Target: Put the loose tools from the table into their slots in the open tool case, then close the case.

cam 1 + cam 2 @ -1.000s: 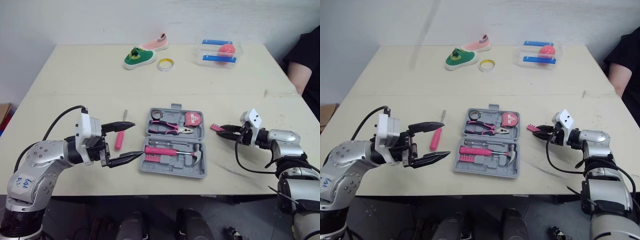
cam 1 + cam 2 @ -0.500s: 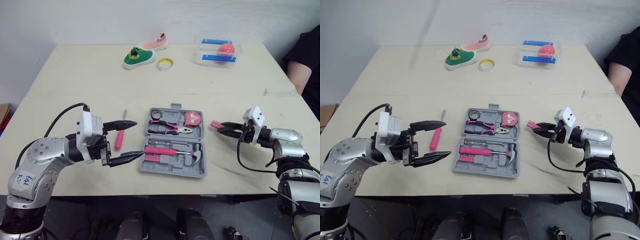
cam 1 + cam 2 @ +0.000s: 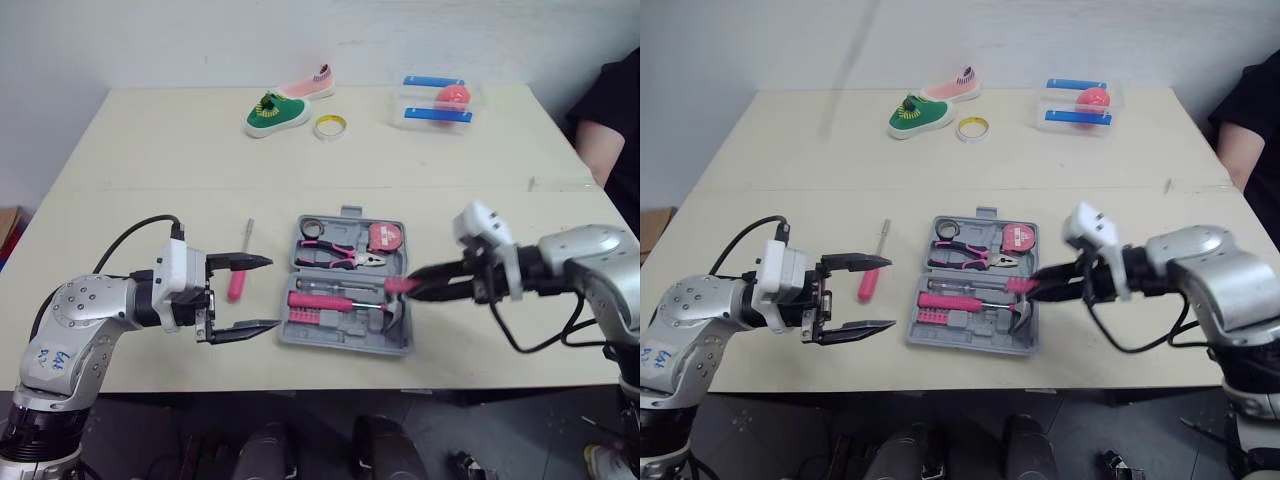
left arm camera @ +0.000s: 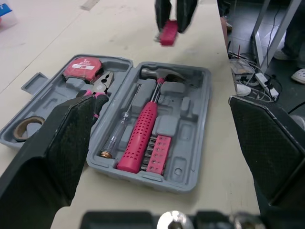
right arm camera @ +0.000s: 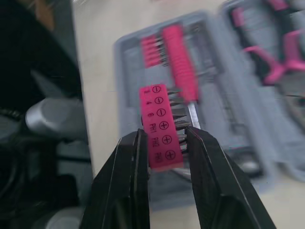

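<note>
The grey tool case [image 3: 340, 338] lies open at the table's front middle. It holds a pink-handled hammer [image 4: 141, 137], pliers [image 3: 340, 258], a tape measure [image 3: 385, 237] and a pink bit rack [image 4: 158, 153]. My right gripper [image 3: 412, 290] is shut on a second pink bit holder [image 5: 159, 126], held over the case's right side by the hammer head. A loose pink screwdriver [image 3: 238, 275] lies on the table left of the case. Beside it, my left gripper [image 3: 272, 293] stands open and empty, pointing at the case.
At the table's far side are a green shoe [image 3: 268, 113], a pink shoe [image 3: 310, 85], a tape roll [image 3: 328, 127] and a clear container [image 3: 440, 103] with a pink ball. A person [image 3: 610, 120] sits at the right edge.
My right gripper has swung left from beside the case to over its right side, carrying the pink bit holder. My left gripper has dropped slightly and stays open.
</note>
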`<action>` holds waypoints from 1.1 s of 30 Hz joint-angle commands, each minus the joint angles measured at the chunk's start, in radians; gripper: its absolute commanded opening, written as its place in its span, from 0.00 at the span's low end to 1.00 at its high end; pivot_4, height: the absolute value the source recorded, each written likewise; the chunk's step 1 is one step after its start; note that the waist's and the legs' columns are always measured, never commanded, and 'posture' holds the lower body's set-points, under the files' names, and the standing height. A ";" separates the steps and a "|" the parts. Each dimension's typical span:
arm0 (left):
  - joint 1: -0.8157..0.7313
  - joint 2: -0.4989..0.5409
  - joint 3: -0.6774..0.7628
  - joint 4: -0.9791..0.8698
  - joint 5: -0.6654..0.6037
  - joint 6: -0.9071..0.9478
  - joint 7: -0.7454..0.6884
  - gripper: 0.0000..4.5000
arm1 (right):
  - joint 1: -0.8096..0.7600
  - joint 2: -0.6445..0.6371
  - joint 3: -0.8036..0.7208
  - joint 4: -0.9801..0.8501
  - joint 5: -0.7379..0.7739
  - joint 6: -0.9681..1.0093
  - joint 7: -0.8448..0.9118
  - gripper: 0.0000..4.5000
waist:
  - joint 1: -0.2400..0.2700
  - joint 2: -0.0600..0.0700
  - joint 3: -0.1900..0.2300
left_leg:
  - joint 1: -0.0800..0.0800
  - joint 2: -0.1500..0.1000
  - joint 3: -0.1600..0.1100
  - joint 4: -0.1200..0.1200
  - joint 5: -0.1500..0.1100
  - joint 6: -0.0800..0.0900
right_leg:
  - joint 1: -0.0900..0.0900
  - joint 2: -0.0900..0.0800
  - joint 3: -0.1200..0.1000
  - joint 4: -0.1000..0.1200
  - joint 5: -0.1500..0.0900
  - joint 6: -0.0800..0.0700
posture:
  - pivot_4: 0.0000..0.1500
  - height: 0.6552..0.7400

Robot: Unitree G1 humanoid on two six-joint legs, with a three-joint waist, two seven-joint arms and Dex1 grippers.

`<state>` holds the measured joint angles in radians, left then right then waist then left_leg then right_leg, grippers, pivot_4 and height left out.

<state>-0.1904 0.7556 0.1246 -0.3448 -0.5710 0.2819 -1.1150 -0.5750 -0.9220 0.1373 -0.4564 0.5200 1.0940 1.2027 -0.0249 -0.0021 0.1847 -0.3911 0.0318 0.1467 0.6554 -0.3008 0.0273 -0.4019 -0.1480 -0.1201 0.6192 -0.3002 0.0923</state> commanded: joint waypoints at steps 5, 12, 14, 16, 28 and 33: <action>-0.003 -0.007 -0.025 -0.012 0.018 -0.029 -0.002 1.00 | -0.104 0.087 0.112 -0.113 0.012 0.199 -0.212 0.17 | -0.003 0.000 0.000 | -0.011 -0.001 0.000 0.003 0.004 0.006 | -0.011 0.000 0.000 0.002 0.000 0.000 | 1.00 1.00; 0.030 -0.011 -0.026 -0.028 0.025 -0.030 0.007 1.00 | -0.158 0.097 0.220 -0.080 0.011 0.244 -0.254 0.17 | 0.000 0.000 0.000 | -0.012 -0.001 0.001 0.005 0.005 0.007 | -0.011 0.001 -0.001 0.003 0.000 0.000 | 1.00 1.00; 0.038 -0.012 -0.025 -0.031 0.026 -0.030 0.012 1.00 | -0.161 0.095 0.227 -0.081 0.015 0.245 -0.260 0.17 | -0.002 -0.001 0.000 | -0.013 -0.001 0.001 0.007 0.004 0.008 | -0.011 0.001 -0.001 0.003 0.001 0.001 | 1.00 1.00; 0.049 -0.010 -0.020 -0.041 0.020 -0.027 0.016 1.00 | -0.167 0.081 0.274 -0.073 -0.029 0.206 -0.276 0.17 | -0.002 -0.001 0.000 | -0.013 -0.001 0.001 0.007 0.004 0.009 | -0.011 0.001 -0.001 0.003 0.001 0.002 | 1.00 1.00; 0.082 -0.009 -0.012 -0.065 0.018 -0.027 0.036 1.00 | -0.201 0.123 0.343 0.009 -0.079 0.137 -0.305 0.17 | -0.002 -0.001 0.000 | -0.013 -0.001 0.001 0.007 0.004 0.009 | -0.011 0.001 -0.001 0.003 0.001 0.002 | 1.00 1.00; 0.094 -0.012 -0.011 -0.063 0.022 -0.035 0.039 1.00 | -0.212 0.138 0.362 0.018 -0.086 0.134 -0.311 0.17 | -0.003 -0.001 0.000 | -0.013 -0.001 0.001 0.007 0.004 0.009 | -0.011 0.001 -0.002 0.004 0.001 0.002 | 1.00 1.00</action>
<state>-0.1036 0.7445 0.0982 -0.3804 -0.5440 0.2602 -1.0790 -0.7715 -0.7884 0.5019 -0.4272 0.4398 1.2396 0.8965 -0.0279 -0.0030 0.1844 -0.4040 0.0311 0.1476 0.6627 -0.2968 0.0359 -0.4126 -0.1469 -0.1221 0.6229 -0.2990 0.0942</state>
